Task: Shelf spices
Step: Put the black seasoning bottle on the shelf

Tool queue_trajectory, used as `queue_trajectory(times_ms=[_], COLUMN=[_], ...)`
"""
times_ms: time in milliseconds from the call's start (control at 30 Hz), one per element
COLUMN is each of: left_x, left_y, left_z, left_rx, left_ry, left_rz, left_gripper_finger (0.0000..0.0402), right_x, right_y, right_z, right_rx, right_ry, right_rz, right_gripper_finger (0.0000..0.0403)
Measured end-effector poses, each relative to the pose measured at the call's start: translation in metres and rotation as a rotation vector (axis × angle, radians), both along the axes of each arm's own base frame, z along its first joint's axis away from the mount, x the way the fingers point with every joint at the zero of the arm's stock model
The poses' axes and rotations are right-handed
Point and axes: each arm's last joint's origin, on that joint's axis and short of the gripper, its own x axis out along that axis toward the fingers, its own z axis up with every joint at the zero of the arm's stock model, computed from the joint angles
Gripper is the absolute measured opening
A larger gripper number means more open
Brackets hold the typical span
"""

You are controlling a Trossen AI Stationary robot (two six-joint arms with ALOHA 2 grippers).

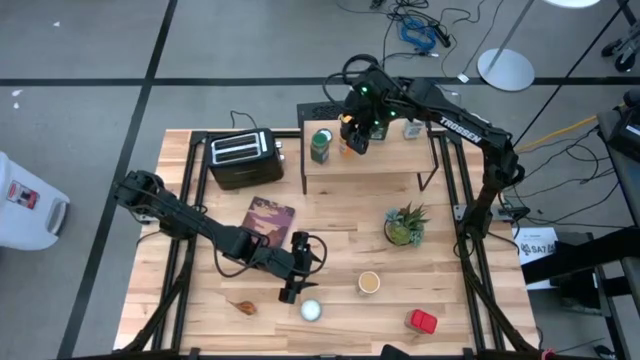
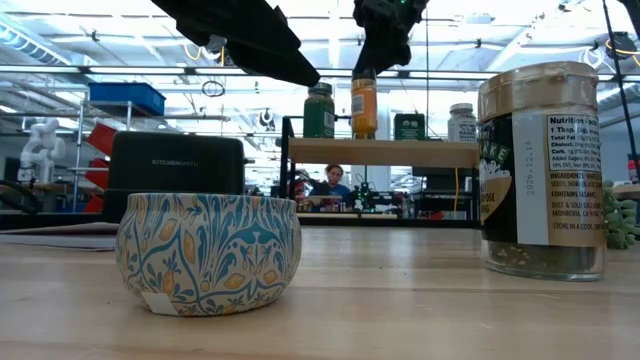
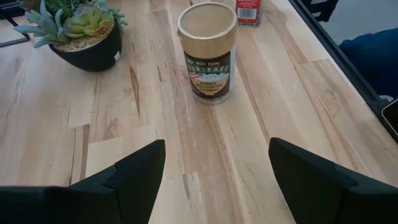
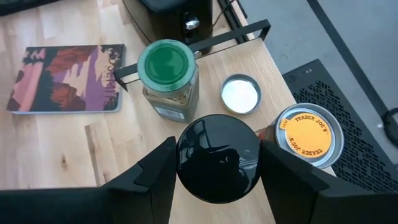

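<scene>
The black-topped jar (image 4: 217,155) sits pinched in the right claw (image 4: 217,168), over the shelf (image 4: 205,112), beside the green-topped jar (image 4: 166,68). Ahead of the spread left claw (image 3: 214,171), a tan-topped jar (image 3: 207,53) stands on the worktop (image 3: 261,124).

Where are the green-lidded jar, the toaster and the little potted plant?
green-lidded jar (image 4: 166,64): right wrist view, on its green lid.
toaster (image 1: 245,158): high view, on its top by the slots.
potted plant (image 1: 404,224): high view, on its leaves.

Right gripper (image 1: 353,135): over the shelf (image 1: 370,165), beside the green-topped jar (image 1: 320,146).
Left gripper (image 1: 297,268): near side, jaws apart, left of the tan-topped jar (image 1: 369,283).
</scene>
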Motion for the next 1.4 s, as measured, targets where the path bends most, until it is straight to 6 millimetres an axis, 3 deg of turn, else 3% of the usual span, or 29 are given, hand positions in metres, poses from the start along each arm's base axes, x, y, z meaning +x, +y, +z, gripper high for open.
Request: queue_trajectory(times_ms=[733,1400], left_x=[-0.001,-0.001], left_y=[-0.002,-0.002], left_z=[0.0,-0.001], left_rx=[-0.013,-0.013], left_ry=[0.007,0.013], left_rz=[0.004,0.006], left_gripper_finger=[0.0297,0.0297], right_x=[0.011,0.013], right_y=[-0.003,-0.004], right_z=[-0.015,-0.015], right_rx=[0.037,0.03], right_ry=[0.042,0.03], right_rz=[-0.004,-0.006], right_gripper_finger=[0.0187,0.0187])
